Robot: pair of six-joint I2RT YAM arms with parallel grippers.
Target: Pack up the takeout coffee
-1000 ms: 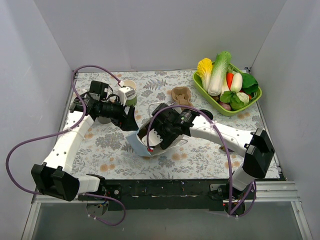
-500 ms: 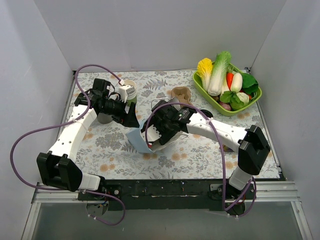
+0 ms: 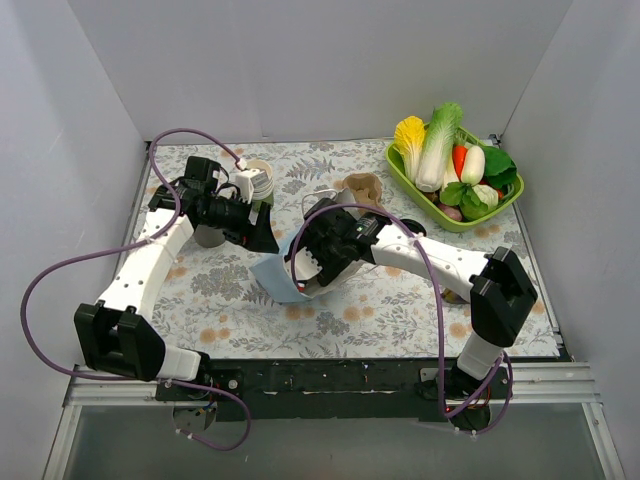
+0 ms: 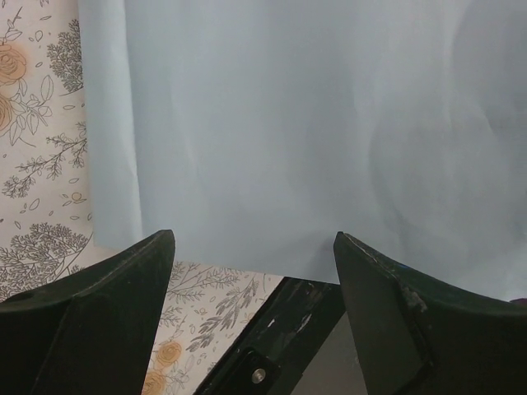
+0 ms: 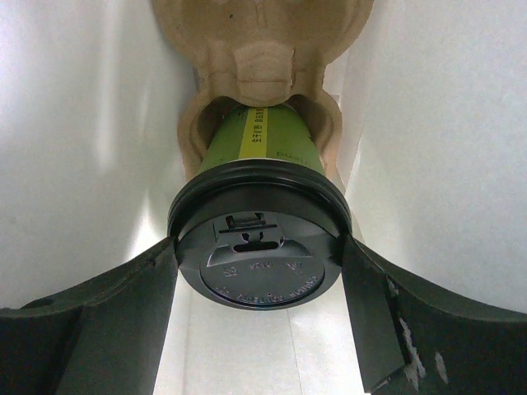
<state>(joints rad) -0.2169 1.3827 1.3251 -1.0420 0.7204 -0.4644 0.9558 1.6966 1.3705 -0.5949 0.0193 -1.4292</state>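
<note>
- The right claw (image 5: 258, 245) was clamped on the takeout coffee (image 5: 262, 206), one finger against each side of its black lid.
- The coffee lay inside the pale blue bag (image 3: 278, 282), its green base seated in a cardboard carrier (image 5: 262, 58).
- The left claw (image 4: 254, 239) stood wide and empty, facing the bag's outer wall.
- Procedure, as I judged it: press the cup squarely into the carrier socket. Release only once it is seated. Withdraw straight back, clear of the bag mouth. The left claw should steady the bag.
- Count: one lidded coffee and one bag. One carrier in the bag and a second carrier (image 3: 362, 188) on the tabletop (image 3: 380, 300). One stack of lidless cups (image 3: 258, 182), number unreadable. One green tray (image 3: 415, 195) of vegetables.
</note>
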